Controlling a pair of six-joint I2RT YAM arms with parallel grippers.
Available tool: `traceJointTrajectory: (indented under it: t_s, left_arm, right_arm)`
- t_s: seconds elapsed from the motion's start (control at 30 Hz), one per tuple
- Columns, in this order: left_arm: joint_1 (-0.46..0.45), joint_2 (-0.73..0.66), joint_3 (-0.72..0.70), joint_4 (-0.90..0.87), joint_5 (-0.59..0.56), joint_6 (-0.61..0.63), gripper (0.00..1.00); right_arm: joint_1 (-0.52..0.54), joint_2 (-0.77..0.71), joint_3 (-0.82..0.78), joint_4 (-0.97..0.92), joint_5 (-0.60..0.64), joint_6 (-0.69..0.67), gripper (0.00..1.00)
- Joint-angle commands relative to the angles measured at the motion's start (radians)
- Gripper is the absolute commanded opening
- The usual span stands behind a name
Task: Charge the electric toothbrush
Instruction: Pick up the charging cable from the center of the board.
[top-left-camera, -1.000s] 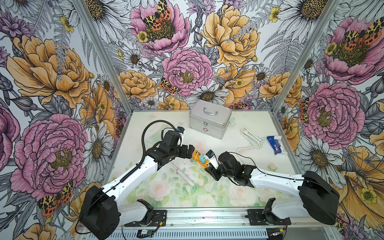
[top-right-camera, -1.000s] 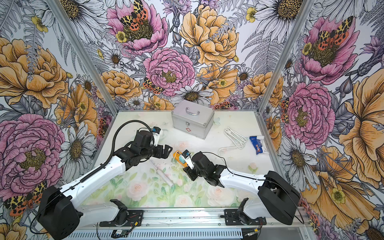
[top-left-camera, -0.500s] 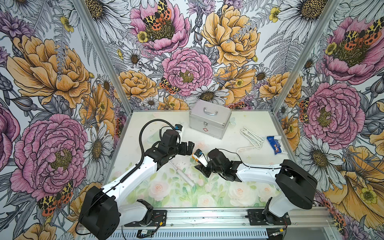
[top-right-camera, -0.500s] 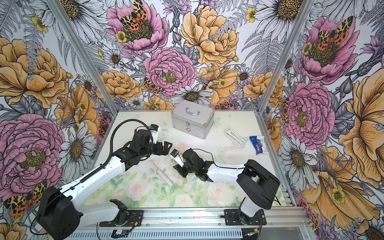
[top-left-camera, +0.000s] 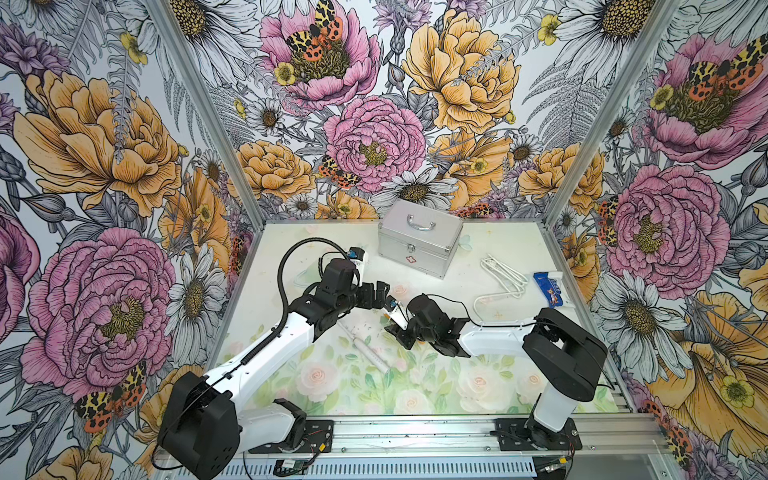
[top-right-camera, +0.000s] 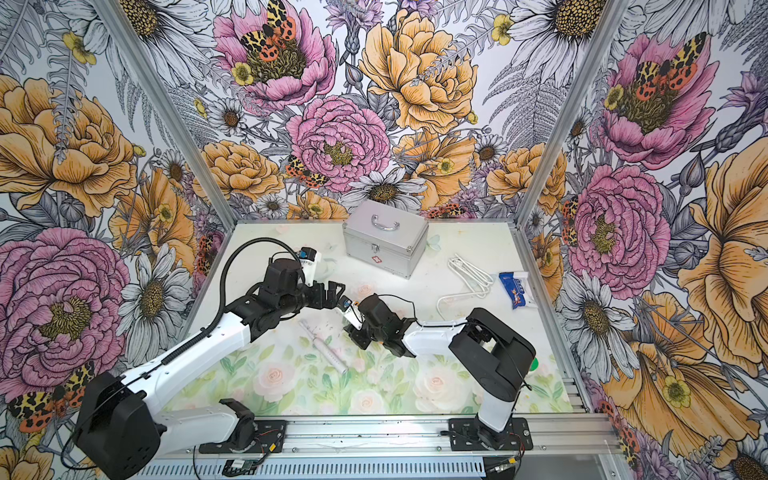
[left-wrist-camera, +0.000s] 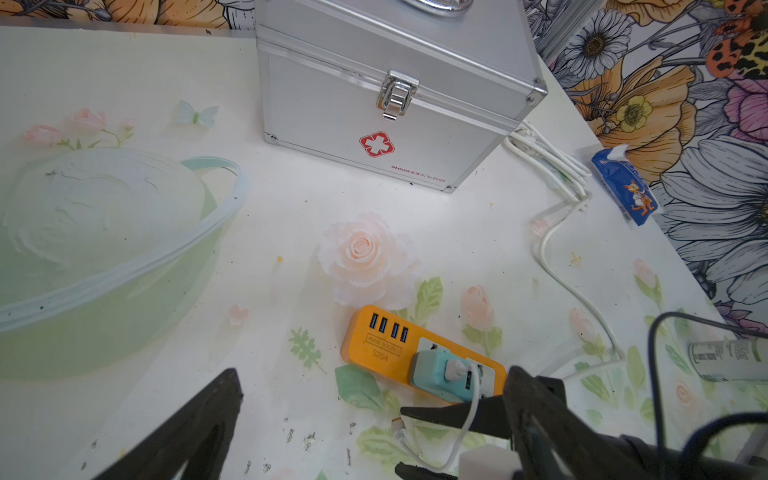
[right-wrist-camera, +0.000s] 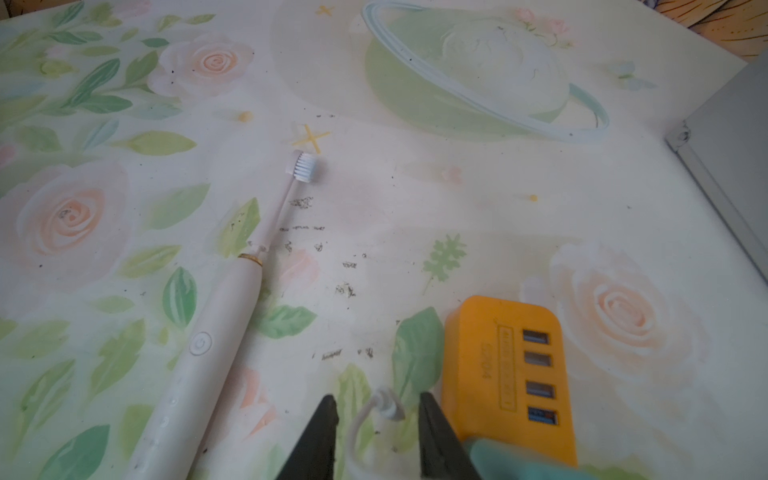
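Note:
The electric toothbrush (right-wrist-camera: 216, 332) lies flat on the floral mat, a pale pink-white stick with its brush head pointing away; it shows in both top views (top-left-camera: 365, 347) (top-right-camera: 326, 349). The orange power strip (left-wrist-camera: 386, 349) (right-wrist-camera: 511, 374) carries a teal adapter (left-wrist-camera: 436, 372), and a short white cable runs from the adapter. My right gripper (right-wrist-camera: 376, 397) (top-left-camera: 397, 328) is low over the mat beside the strip. Its jaws stand narrowly open, with the cable's plug end (right-wrist-camera: 388, 405) between them and a gap on each side. My left gripper (left-wrist-camera: 374, 372) (top-left-camera: 380, 291) hangs wide open above the strip, holding nothing.
A silver first-aid case (top-left-camera: 419, 243) stands at the back. A looped white cable (top-left-camera: 503, 278) and a blue-and-white packet (top-left-camera: 548, 289) lie at the right. In the top views the two grippers almost meet and cover most of the strip.
My right arm has swung left, bringing its gripper to the power strip beside the left gripper. Its jaws have narrowed around the short cable's end. The left arm has barely moved.

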Motion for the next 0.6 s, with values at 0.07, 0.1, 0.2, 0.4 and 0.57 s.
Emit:
traceJointTrajectory:
  t_s: [0.07,0.1,0.2,0.4,0.57]
  left_arm:
    - [0.006,0.007,-0.007,0.027,0.027,0.006,0.99]
    - [0.006,0.008,-0.008,0.027,0.027,0.006,0.99]
    - [0.006,0.011,-0.008,0.029,0.03,0.007,0.99]
    - [0.007,0.014,-0.005,0.033,0.031,0.01,0.99]
    - [0.008,0.025,-0.007,0.037,0.035,0.013,0.99]
  right_arm:
    - [-0.011,0.031,0.036,0.048,0.007,-0.014,0.32]
    - [-0.012,0.031,0.035,0.054,0.006,-0.013,0.31]
    - [-0.013,0.029,0.042,0.056,0.0,-0.011,0.3]
    - [-0.013,0.014,0.049,0.056,-0.006,-0.009,0.24]
    - [-0.013,0.039,0.07,0.058,-0.01,-0.003,0.18]
